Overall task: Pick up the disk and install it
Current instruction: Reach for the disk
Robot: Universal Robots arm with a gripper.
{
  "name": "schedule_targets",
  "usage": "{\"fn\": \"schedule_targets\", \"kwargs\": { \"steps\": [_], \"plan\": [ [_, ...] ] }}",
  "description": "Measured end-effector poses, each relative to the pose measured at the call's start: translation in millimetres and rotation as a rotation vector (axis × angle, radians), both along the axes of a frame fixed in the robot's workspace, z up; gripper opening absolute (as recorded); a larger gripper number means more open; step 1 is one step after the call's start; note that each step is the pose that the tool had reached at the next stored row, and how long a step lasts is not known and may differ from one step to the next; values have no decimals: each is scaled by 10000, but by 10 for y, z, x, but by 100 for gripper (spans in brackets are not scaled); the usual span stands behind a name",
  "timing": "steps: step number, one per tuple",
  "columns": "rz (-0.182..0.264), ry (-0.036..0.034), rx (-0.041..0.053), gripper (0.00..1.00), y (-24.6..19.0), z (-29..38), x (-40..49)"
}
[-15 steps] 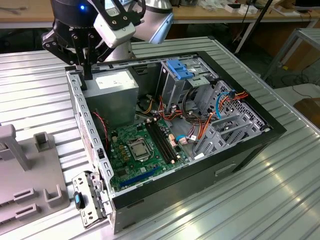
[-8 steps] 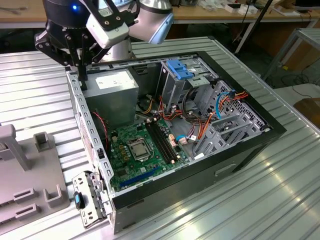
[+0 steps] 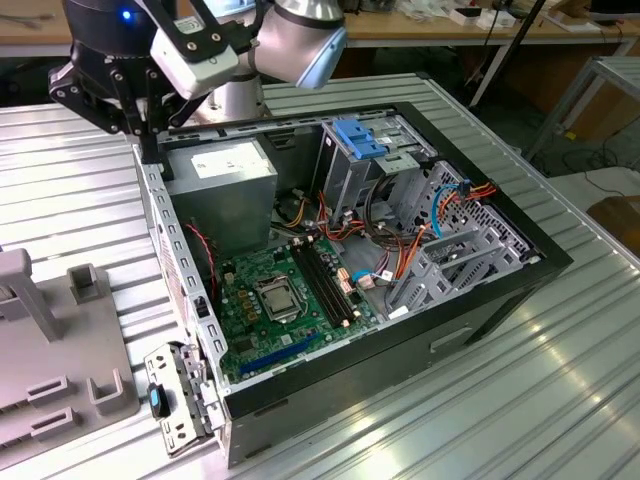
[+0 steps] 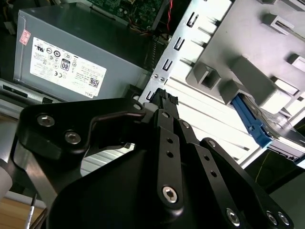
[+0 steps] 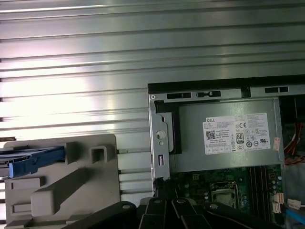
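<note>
Arm (image 3: 290,40) comes in at the upper left of the exterior view and bends down. Its black gripper (image 3: 148,135) points down over the back corner of the open computer case (image 3: 470,330), just beside the grey power box (image 3: 220,190). In the second wrist view the gripper (image 4: 162,98) is squeezed together with nothing in it. A ribbed metal table (image 3: 560,400) lies under everything. A grey holder (image 3: 40,370) sits at the lower left, beside the case. A green board (image 3: 280,300) lies inside the case. In the first wrist view the disk (image 5: 33,162), with its blue rail, rests on the holder, well apart from the gripper.
</note>
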State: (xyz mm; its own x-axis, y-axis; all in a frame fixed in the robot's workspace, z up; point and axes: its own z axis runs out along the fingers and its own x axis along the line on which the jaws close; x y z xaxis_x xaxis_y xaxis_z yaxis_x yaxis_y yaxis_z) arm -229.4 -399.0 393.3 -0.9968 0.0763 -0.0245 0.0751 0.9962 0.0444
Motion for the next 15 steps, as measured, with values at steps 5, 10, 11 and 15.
{"fn": "schedule_targets", "kwargs": {
  "steps": [5, 10, 11, 15],
  "plan": [
    [1, 0, 0, 11, 0, 0, -77],
    [0, 0, 0, 11, 0, 0, -169],
    [0, 0, 1, 11, 0, 0, -181],
    [1, 0, 0, 11, 0, 0, -253]
  ]
}}
